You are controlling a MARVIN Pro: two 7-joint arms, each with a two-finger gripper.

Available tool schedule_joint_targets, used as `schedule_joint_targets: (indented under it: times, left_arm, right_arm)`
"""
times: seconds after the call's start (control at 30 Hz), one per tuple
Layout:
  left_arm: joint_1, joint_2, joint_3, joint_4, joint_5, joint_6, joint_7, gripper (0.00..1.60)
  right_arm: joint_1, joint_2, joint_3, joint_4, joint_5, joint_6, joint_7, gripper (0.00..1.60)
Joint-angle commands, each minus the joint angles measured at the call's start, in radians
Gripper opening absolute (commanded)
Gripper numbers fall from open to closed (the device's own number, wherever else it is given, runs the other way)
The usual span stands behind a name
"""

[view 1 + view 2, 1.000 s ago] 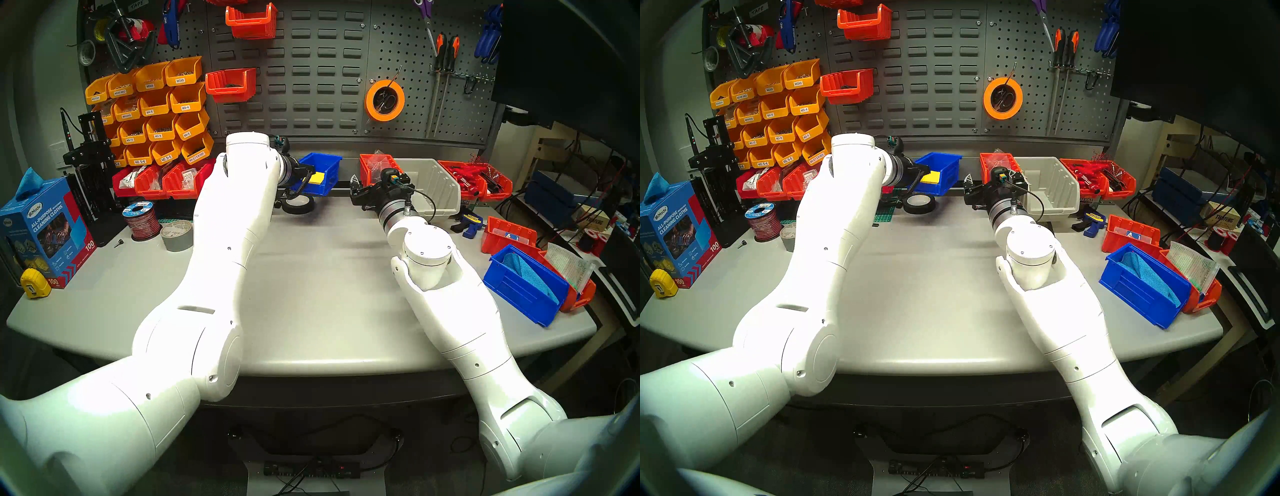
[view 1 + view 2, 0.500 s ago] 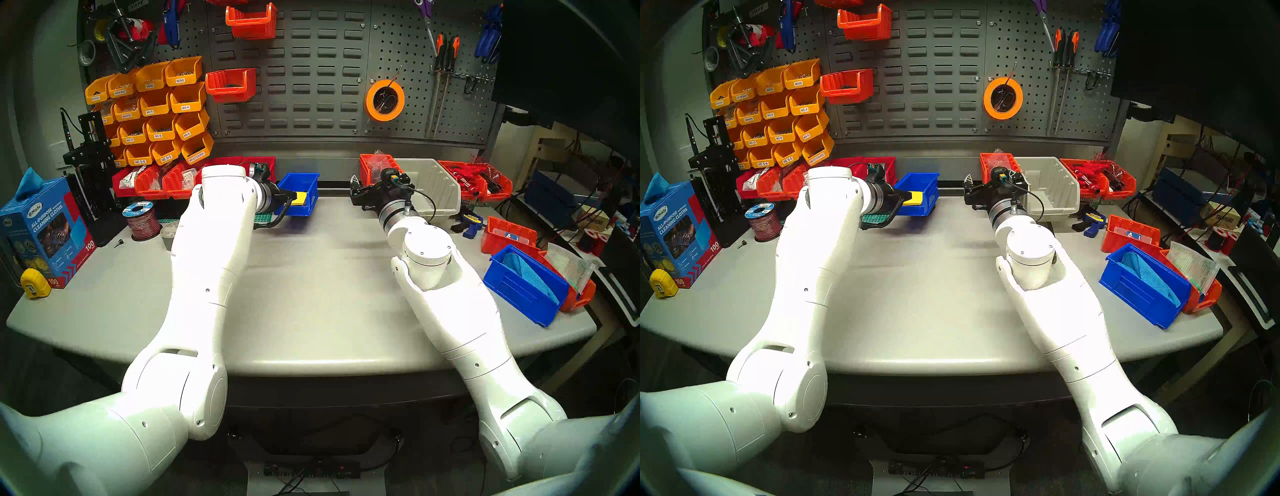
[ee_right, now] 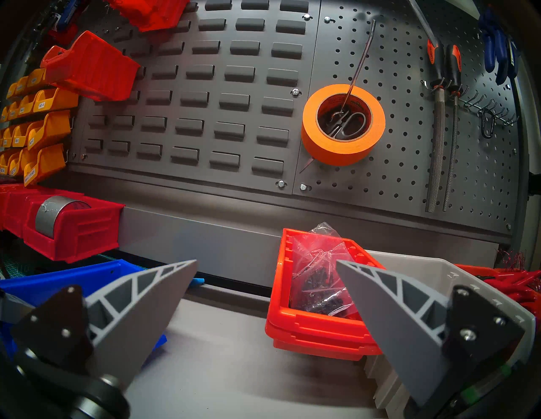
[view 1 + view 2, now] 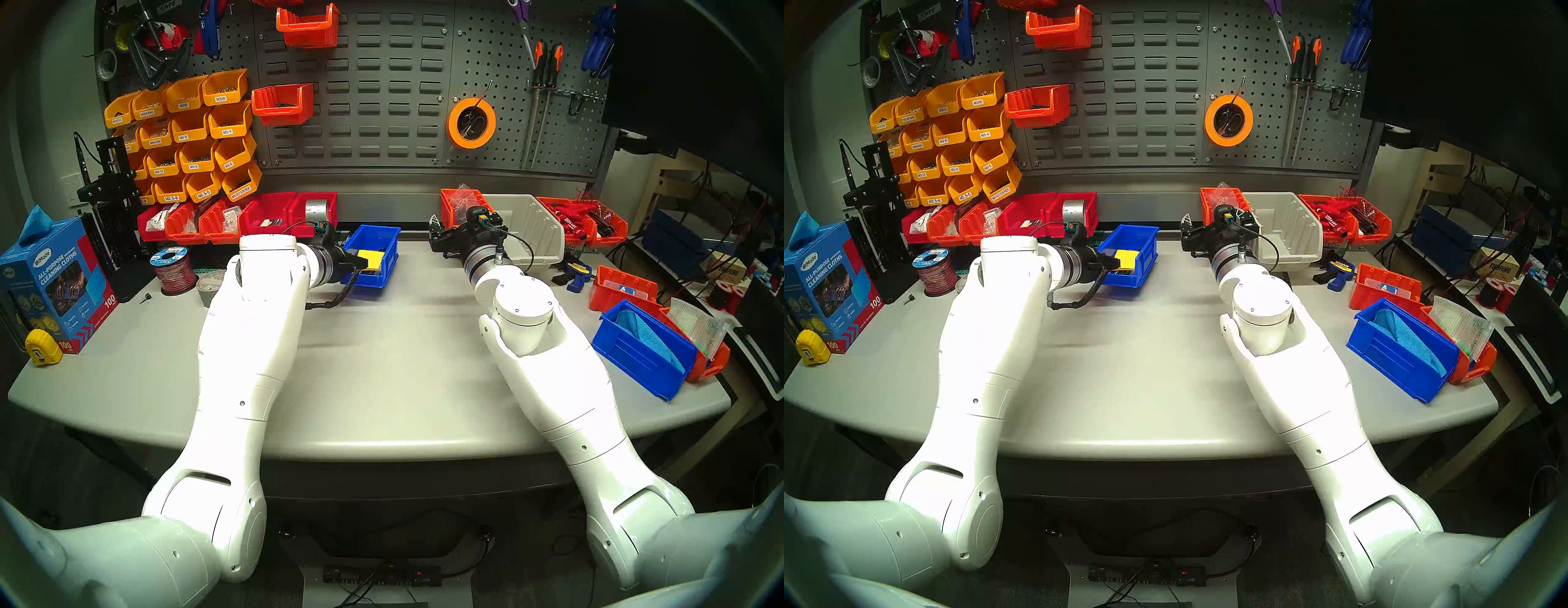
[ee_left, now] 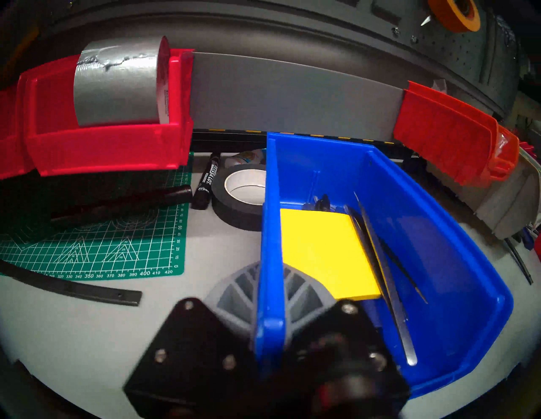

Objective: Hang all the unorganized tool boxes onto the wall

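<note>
Here the left gripper [image 5: 270, 327] jaws pinch the blue bin [image 5: 409, 263] wall to carry it, while the right gripper [image 3: 263, 295] jaws gape empty.

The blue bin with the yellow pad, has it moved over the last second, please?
Yes. The blue bin, clamped in the left gripper, has come down and away from the wall, toward the table's front.

Two glossy white arms [image 4: 250, 339] are showing rounded joint housings dotted with small dark screws. Each wrist is carrying a silver ribbed collar and black mount. The right end effector [image 3: 263, 292] is showing grey ribbed triangular fingers [image 3: 146, 295] on black screw-fastened brackets; a braided black cable [image 4: 335, 297] is looping beneath the left wrist.
</note>
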Motion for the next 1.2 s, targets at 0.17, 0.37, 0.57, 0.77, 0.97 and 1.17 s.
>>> schedule_joint_targets:
  times: [0.17, 0.37, 0.57, 0.77, 0.97, 1.17]
  left_arm:
    - [0.18, 0.09, -0.031, -0.191, -0.016, -0.002, -0.035, 0.0]
    - [0.278, 0.126, -0.045, -0.293, -0.029, -0.002, -0.063, 0.77]
    - [0.352, 0.159, -0.061, -0.368, -0.044, -0.002, -0.089, 0.77]
    - [0.447, 0.19, -0.088, -0.466, -0.062, -0.002, -0.118, 0.77]
    - [0.521, 0.212, -0.118, -0.549, -0.075, -0.002, -0.139, 0.77]
    - [0.606, 0.219, -0.154, -0.638, -0.08, -0.002, -0.147, 0.77]
  right_arm:
    - [0.009, -0.002, 0.001, -0.012, -0.001, -0.004, 0.001, 1.6]
    - [0.009, -0.002, 0.001, -0.013, -0.001, -0.004, 0.001, 1.6]
    - [0.009, -0.002, 0.001, -0.014, -0.001, -0.004, 0.001, 1.6]
    - [0.009, -0.001, 0.001, -0.016, -0.001, -0.004, 0.001, 1.6]
    - [0.008, -0.001, 0.001, -0.018, -0.001, -0.004, 0.001, 1.6]
    - [0.007, 0.0, 0.001, -0.02, -0.001, -0.004, 0.002, 1.6]
